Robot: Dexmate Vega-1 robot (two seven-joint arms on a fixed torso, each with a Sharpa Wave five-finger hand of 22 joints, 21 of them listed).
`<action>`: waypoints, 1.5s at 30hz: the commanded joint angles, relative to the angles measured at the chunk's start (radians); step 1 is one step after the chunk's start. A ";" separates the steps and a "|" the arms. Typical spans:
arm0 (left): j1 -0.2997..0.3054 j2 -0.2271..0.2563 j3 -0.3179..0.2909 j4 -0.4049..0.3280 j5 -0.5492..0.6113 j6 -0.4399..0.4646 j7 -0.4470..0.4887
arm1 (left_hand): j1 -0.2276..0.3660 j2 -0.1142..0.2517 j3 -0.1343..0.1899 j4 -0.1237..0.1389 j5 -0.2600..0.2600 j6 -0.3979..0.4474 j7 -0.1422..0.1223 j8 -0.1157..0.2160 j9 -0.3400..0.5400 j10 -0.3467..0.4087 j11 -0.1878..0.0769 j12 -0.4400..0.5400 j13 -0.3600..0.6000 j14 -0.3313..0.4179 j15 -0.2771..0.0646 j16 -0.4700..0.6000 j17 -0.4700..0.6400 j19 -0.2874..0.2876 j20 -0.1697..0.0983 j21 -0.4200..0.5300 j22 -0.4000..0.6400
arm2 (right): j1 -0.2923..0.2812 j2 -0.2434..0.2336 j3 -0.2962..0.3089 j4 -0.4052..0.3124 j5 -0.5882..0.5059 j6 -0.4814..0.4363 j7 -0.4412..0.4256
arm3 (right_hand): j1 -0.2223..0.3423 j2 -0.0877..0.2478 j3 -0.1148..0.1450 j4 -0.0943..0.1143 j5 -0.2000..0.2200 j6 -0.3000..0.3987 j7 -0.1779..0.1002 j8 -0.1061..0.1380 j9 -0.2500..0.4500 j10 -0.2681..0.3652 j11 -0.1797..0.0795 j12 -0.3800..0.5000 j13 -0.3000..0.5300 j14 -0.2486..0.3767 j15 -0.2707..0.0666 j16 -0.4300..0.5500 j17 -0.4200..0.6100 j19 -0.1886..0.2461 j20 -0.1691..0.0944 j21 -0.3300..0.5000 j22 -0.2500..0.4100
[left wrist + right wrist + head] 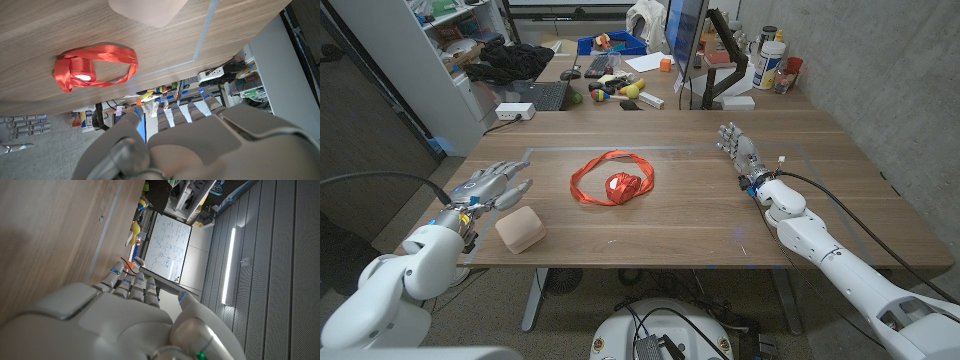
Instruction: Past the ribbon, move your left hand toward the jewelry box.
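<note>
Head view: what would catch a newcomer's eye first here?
The bright red satin ribbon, looped loosely with a spool at its middle, lies in the centre of the wooden table. Near the front left edge sits the small rounded beige jewelry box, with the left hand just beside it, fingers spread and holding nothing. The right hand waits at the table's right side, also holding nothing.

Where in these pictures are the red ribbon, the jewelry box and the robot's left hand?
red ribbon (613, 182), head view, on the bunched knot inside the loop.
jewelry box (519, 229), head view, on its pale rounded lid.
left hand (490, 186), head view, on the back of the hand.
</note>
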 commanded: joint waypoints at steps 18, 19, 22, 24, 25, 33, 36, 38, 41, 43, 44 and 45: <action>-0.005 0.057 -0.016 0.039 -0.051 0.002 -0.041 | -0.002 -0.008 0.003 0.010 -0.003 0.018 -0.001 0.001 0.003 -0.006 0.010 -0.003 0.006 -0.008 -0.009 0.004 0.004 -0.094 0.004 -0.004 0.002 | 0.012 0.027 -0.018 0.012 -0.019 -0.002 -0.023 | -0.011 0.053 0.005 0.005 0.005 0.007 0.004 0.006 0.003 0.007 -0.004 0.005 0.003 -0.004 0.000 -0.004 0.002 0.006 -0.040 -0.006 0.005; -0.005 0.060 -0.018 0.041 -0.053 0.001 -0.042 | -0.003 -0.008 0.003 0.010 -0.003 0.018 -0.001 0.001 0.003 -0.006 0.010 -0.003 0.006 -0.008 -0.009 0.004 0.004 -0.094 0.004 -0.004 0.002 | 0.012 0.028 -0.018 0.011 -0.020 -0.002 -0.026 | -0.011 0.053 0.005 0.005 0.005 0.007 0.004 0.006 0.003 0.007 -0.004 0.005 0.003 -0.004 0.000 -0.004 0.002 0.006 -0.040 -0.006 0.005; -0.007 0.064 -0.023 0.048 -0.063 -0.005 -0.044 | -0.003 -0.008 0.003 0.011 -0.003 0.019 -0.001 0.001 0.003 -0.006 0.012 -0.003 0.006 -0.008 -0.010 0.004 0.004 -0.094 0.004 -0.004 0.002 | 0.010 0.030 -0.019 0.008 -0.023 -0.002 -0.033 | -0.012 0.052 0.005 0.005 0.005 0.007 0.004 0.006 0.003 0.007 -0.003 0.005 0.003 -0.004 0.000 -0.004 0.002 0.006 -0.040 -0.007 0.005; -0.007 0.068 -0.026 0.053 -0.068 -0.010 -0.045 | -0.003 -0.008 0.003 0.011 -0.003 0.019 -0.001 0.001 0.003 -0.006 0.013 -0.003 0.006 -0.008 -0.009 0.004 0.004 -0.095 0.003 -0.004 0.002 | 0.010 0.030 -0.020 0.004 -0.025 -0.004 -0.037 | -0.012 0.052 0.005 0.005 0.005 0.007 0.003 0.006 0.003 0.007 -0.003 0.005 0.003 -0.004 0.000 -0.004 0.002 0.006 -0.040 -0.007 0.005; -0.008 0.069 -0.027 0.056 -0.071 -0.012 -0.045 | -0.003 -0.008 0.003 0.011 -0.003 0.019 -0.001 0.001 0.003 -0.006 0.013 -0.003 0.006 -0.008 -0.009 0.005 0.004 -0.095 0.003 -0.004 0.002 | 0.009 0.030 -0.020 0.001 -0.026 -0.006 -0.039 | -0.012 0.052 0.005 0.005 0.005 0.008 0.004 0.006 0.003 0.007 -0.004 0.005 0.003 -0.004 0.000 -0.004 0.002 0.007 -0.040 -0.007 0.005; -0.011 0.082 -0.032 0.071 -0.086 -0.025 -0.048 | -0.004 -0.008 0.003 0.014 -0.004 0.021 -0.001 0.000 0.003 -0.006 0.012 -0.003 0.006 -0.008 -0.009 0.005 0.004 -0.095 0.005 -0.005 0.003 | 0.005 0.030 -0.023 -0.014 -0.033 -0.012 -0.054 | -0.013 0.052 0.004 0.006 0.005 0.008 0.002 0.006 0.003 0.007 -0.004 0.005 0.004 -0.004 -0.001 -0.004 0.002 0.007 -0.040 -0.008 0.005; -0.010 0.084 -0.032 0.074 -0.091 -0.024 -0.052 | -0.004 -0.008 0.004 0.014 -0.004 0.021 -0.001 0.000 0.003 -0.006 0.012 -0.003 0.006 -0.008 -0.009 0.005 0.004 -0.095 0.004 -0.005 0.003 | 0.004 0.030 -0.024 -0.016 -0.037 -0.011 -0.057 | -0.013 0.052 0.004 0.006 0.005 0.008 0.003 0.006 0.003 0.007 -0.004 0.005 0.003 -0.004 -0.001 -0.004 0.002 0.008 -0.039 -0.009 0.005; -0.008 0.086 -0.032 0.075 -0.092 -0.021 -0.057 | -0.005 -0.008 0.004 0.015 -0.004 0.020 -0.001 0.000 0.003 -0.007 0.013 -0.004 0.006 -0.009 -0.009 0.005 0.004 -0.095 0.004 -0.005 0.003 | 0.004 0.032 -0.025 -0.014 -0.037 -0.010 -0.057 | -0.013 0.051 0.004 0.006 0.005 0.008 0.003 0.006 0.003 0.007 -0.004 0.005 0.003 -0.003 0.000 -0.004 0.002 0.008 -0.039 -0.009 0.005; -0.003 0.088 -0.032 0.077 -0.094 -0.020 -0.061 | -0.005 -0.008 0.004 0.015 -0.004 0.020 -0.001 -0.001 0.003 -0.007 0.012 -0.003 0.006 -0.010 -0.009 0.004 0.004 -0.096 0.005 -0.006 0.003 | 0.006 0.035 -0.028 -0.011 -0.038 -0.009 -0.056 | -0.013 0.052 0.005 0.007 0.005 0.008 0.002 0.006 0.003 0.007 -0.004 0.005 0.003 -0.003 0.000 -0.004 0.002 0.008 -0.039 -0.010 0.005; -0.001 0.089 -0.033 0.077 -0.095 -0.019 -0.062 | -0.005 -0.008 0.004 0.016 -0.004 0.020 -0.001 -0.001 0.003 -0.007 0.012 -0.003 0.006 -0.010 -0.008 0.005 0.004 -0.095 0.005 -0.006 0.003 | 0.008 0.037 -0.029 -0.009 -0.039 -0.008 -0.055 | -0.013 0.052 0.005 0.007 0.005 0.008 0.003 0.006 0.003 0.007 -0.004 0.005 0.003 -0.003 0.000 -0.004 0.002 0.008 -0.039 -0.010 0.005; 0.000 0.089 -0.034 0.077 -0.096 -0.018 -0.063 | -0.005 -0.008 0.004 0.016 -0.004 0.020 -0.001 -0.001 0.003 -0.008 0.012 -0.004 0.006 -0.010 -0.008 0.004 0.004 -0.095 0.005 -0.006 0.003 | 0.008 0.038 -0.030 -0.008 -0.040 -0.007 -0.055 | -0.013 0.052 0.005 0.006 0.005 0.008 0.003 0.006 0.003 0.006 -0.004 0.005 0.003 -0.003 0.000 -0.004 0.002 0.008 -0.039 -0.010 0.005; 0.000 0.090 -0.034 0.078 -0.097 -0.018 -0.065 | -0.005 -0.008 0.004 0.016 -0.004 0.020 -0.001 -0.001 0.003 -0.007 0.012 -0.003 0.006 -0.010 -0.008 0.005 0.004 -0.095 0.005 -0.006 0.003 | 0.009 0.038 -0.031 -0.008 -0.041 -0.008 -0.055 | -0.013 0.052 0.005 0.007 0.005 0.008 0.003 0.006 0.003 0.006 -0.005 0.005 0.003 -0.003 0.001 -0.004 0.002 0.008 -0.040 -0.011 0.005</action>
